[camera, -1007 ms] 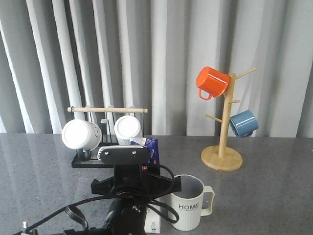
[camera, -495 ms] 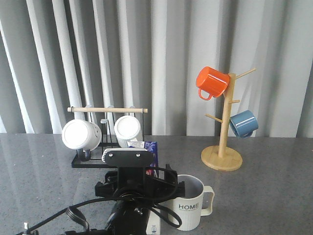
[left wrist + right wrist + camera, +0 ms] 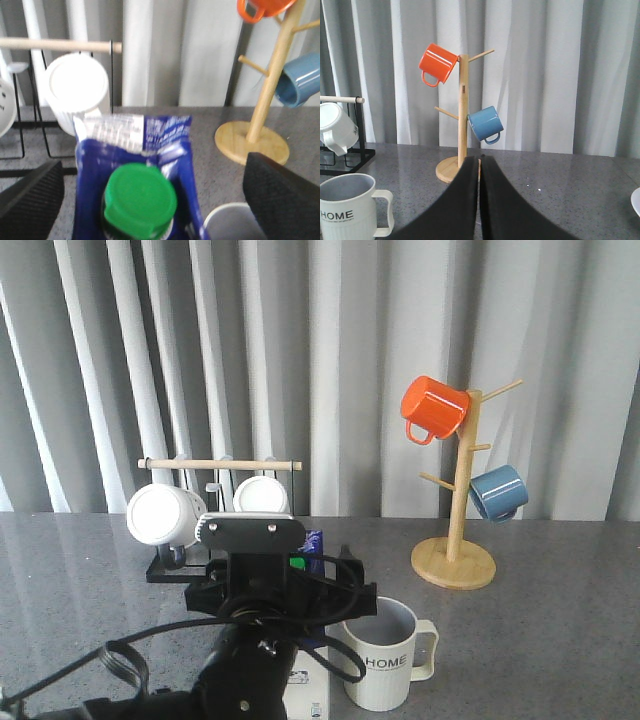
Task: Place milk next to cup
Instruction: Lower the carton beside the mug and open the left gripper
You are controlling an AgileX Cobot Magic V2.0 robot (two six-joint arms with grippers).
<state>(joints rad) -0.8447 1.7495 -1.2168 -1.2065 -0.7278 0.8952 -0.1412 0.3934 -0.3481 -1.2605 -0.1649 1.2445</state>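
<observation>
The milk (image 3: 134, 150), a blue-and-white carton with a green cap (image 3: 140, 200), stands upright on the table just left of the cup. In the front view only its blue top (image 3: 314, 540), a bit of the green cap and its base show behind my left arm. The cup (image 3: 385, 665) is a cream ribbed mug marked "HOME" (image 3: 347, 210). My left gripper (image 3: 155, 162) is open. Its fingers (image 3: 30, 200) stand wide on either side of the carton top, with a gap on each side. My right gripper (image 3: 479, 200) is shut on nothing, to the right of the cup.
A wooden mug tree (image 3: 455, 565) at the back right holds an orange mug (image 3: 432, 408) and a blue mug (image 3: 498, 492). A black rack (image 3: 160, 568) at the back left carries two white mugs (image 3: 165, 515). Grey curtains hang behind the table.
My left wrist has risen a little above the carton, and the green cap now shows under it. The carton and the cup stay side by side. The right arm is not seen earlier.
</observation>
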